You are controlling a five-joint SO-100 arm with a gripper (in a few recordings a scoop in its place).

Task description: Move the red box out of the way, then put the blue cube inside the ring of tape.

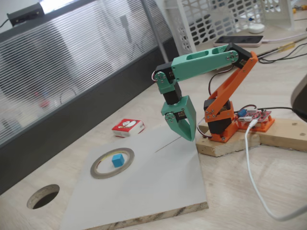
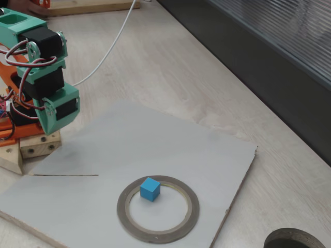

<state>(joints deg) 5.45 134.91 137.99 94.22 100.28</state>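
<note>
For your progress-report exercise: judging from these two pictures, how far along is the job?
It looks finished. The red box lies off the grey board, beside its far edge. The blue cube sits inside the ring of tape. The claw holds nothing and hangs above the board, apart from the ring. Nothing appears left.

Bright, even daylight with soft faint shadows; both fixed views slightly soft.
</note>
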